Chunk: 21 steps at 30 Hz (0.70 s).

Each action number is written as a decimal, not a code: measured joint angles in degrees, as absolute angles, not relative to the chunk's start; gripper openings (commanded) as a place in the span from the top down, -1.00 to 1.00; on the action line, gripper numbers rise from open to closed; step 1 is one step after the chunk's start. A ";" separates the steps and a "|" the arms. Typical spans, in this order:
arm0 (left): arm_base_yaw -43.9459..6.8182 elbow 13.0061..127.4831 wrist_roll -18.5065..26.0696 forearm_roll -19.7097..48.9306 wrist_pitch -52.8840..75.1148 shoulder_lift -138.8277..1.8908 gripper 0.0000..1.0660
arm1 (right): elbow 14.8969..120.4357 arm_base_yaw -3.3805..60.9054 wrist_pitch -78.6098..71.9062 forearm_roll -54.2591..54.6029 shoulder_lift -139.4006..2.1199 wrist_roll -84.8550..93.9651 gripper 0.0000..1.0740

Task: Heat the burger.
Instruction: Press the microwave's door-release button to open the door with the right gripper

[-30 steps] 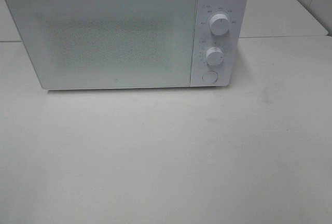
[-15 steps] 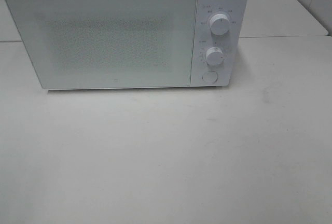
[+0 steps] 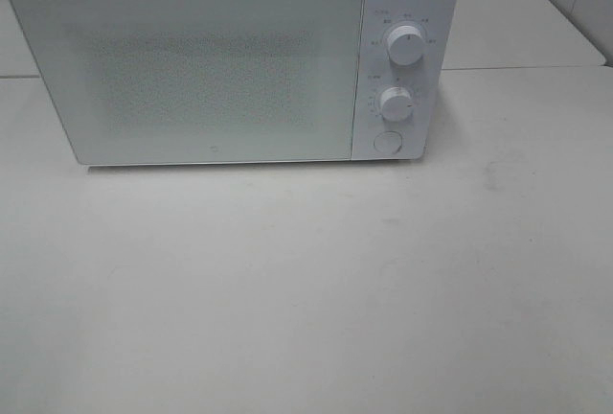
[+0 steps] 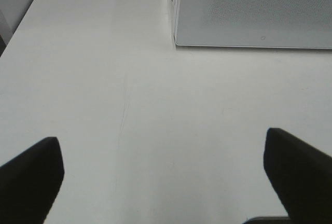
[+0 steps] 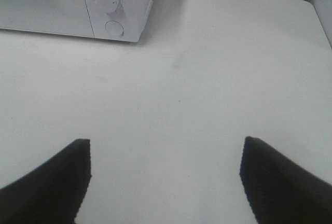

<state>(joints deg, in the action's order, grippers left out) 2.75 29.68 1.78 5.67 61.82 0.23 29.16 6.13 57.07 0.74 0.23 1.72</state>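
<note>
The burger is out of view in every frame. A white microwave (image 3: 230, 59) stands at the back of the table with its door (image 3: 192, 69) shut; two knobs (image 3: 406, 45) and a round button (image 3: 387, 142) sit on its right panel. In the left wrist view my left gripper (image 4: 163, 177) hangs open over bare table, facing the microwave's lower left corner (image 4: 179, 40). My right gripper (image 5: 163, 175) is open too, with nothing between its fingers (image 5: 52, 182), facing the microwave's control side (image 5: 111, 6). Neither arm shows in the exterior high view.
The white table (image 3: 306, 289) stretches in front of the microwave. A seam joins it to a second table (image 3: 517, 21) behind on the right. A small dark smudge (image 3: 491, 179) marks the surface right of the microwave.
</note>
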 measured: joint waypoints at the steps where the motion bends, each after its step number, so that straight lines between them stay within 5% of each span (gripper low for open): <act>1: 2.75 29.68 1.78 5.67 61.82 0.23 -0.88 | 29.62 6.13 56.67 0.74 0.23 1.72 -0.41; 21: 2.75 29.68 1.78 5.67 61.82 0.23 -0.88 | 31.86 6.13 35.47 0.80 -19.19 1.72 -0.41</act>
<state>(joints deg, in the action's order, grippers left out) 2.75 29.68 1.78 5.67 61.82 0.23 31.86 6.13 35.47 0.80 -19.19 1.72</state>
